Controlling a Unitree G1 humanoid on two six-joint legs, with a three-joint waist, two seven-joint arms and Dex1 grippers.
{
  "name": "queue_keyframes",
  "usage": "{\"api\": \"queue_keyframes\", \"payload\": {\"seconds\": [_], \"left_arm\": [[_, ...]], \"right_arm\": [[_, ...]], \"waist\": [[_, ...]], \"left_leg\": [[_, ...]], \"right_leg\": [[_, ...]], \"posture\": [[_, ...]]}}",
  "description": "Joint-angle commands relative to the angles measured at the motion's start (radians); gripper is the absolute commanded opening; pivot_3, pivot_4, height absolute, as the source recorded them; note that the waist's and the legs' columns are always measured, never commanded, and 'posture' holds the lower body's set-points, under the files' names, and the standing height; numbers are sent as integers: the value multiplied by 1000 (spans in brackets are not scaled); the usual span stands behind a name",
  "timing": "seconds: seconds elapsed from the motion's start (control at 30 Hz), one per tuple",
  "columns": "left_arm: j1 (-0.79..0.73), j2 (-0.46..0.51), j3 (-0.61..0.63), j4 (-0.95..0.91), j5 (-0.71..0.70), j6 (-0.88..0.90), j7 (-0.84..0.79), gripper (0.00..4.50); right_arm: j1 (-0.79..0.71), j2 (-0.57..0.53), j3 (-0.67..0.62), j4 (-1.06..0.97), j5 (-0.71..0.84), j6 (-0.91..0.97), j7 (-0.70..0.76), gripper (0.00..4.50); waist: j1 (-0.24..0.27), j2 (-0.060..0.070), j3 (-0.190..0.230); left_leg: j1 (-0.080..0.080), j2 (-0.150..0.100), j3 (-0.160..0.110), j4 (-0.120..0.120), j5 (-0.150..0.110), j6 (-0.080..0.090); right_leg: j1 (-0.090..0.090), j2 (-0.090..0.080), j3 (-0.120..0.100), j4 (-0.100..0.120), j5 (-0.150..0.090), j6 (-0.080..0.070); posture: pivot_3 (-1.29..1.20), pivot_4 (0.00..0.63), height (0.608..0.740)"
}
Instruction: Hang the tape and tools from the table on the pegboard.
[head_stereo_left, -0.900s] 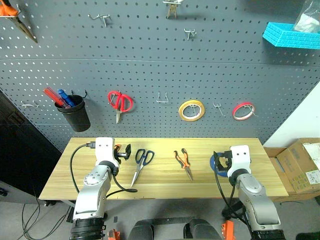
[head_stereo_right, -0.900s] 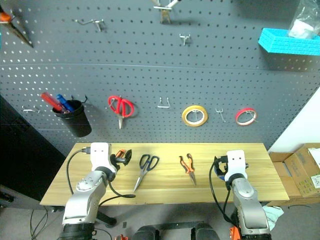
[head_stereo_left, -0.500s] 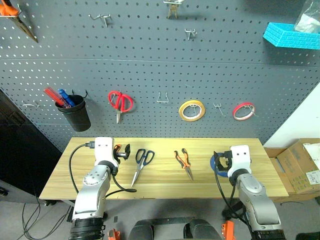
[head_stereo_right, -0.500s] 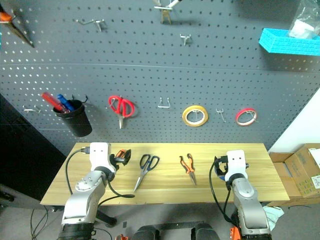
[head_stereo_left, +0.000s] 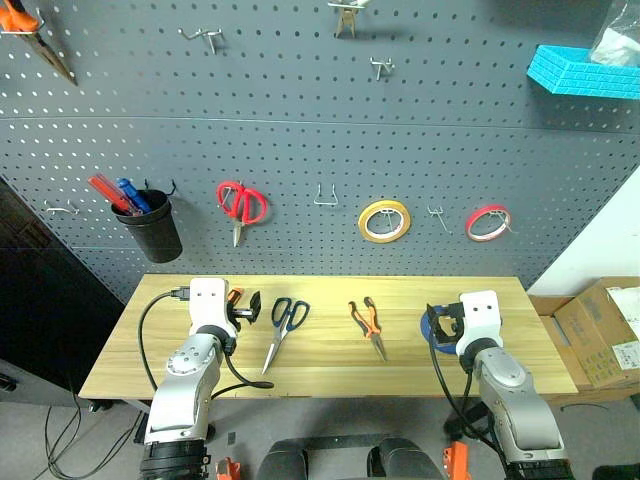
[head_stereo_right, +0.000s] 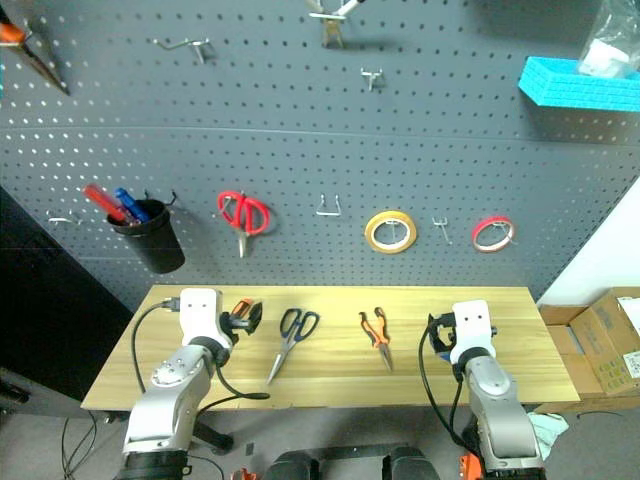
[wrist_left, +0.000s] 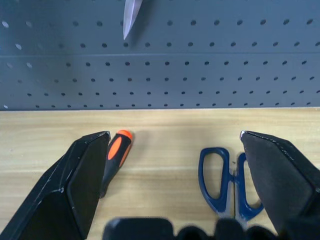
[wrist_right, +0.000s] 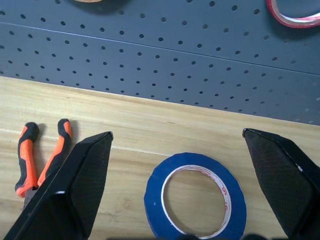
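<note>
Both end effectors, left (wrist_left: 170, 187) and right (wrist_right: 177, 187), hang open and empty over the bench (head_stereo_left: 330, 365); the blue tape (wrist_right: 195, 197) lies flat below the right one, so the fingers may slide off its thin rim

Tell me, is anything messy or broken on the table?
Nothing stands out. The blue tape, scissors, pliers and small orange-handled tool lie flat and apart on the table, waiting to be hung. Nothing looks spilled or damaged.
</note>
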Motion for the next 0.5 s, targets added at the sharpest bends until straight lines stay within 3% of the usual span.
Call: {"api": "queue_keyframes", "payload": {"seconds": [0.03,0.27,0.5], "left_arm": [[-89,5,-75,-67,-37,2,-99,4481],[-310,-89,-257,39,-186,152,-356,4481],[-318,-195,-356,79,-269,311,-426,4481]], "right_arm": [[-31,-62,17,-55,22,40,92,4500],[-195,-242,83,126,88,175,373,4500],[-371,-289,90,413,96,184,483,4500]], "waist": [[4,0,2],[-3,3,23],[-39,4,104]], "left_leg": [[0,0,0,0,0,0],[0,-1,1,4,1,1],[-3,0,1,1,0,4]], "right_leg": [[0,0,0,0,0,0],[2,0,1,-1,0,0],[-2,3,4,1,3,5]], "posture": [[118,68,740],[81,151,740],[57,266,740]]}}
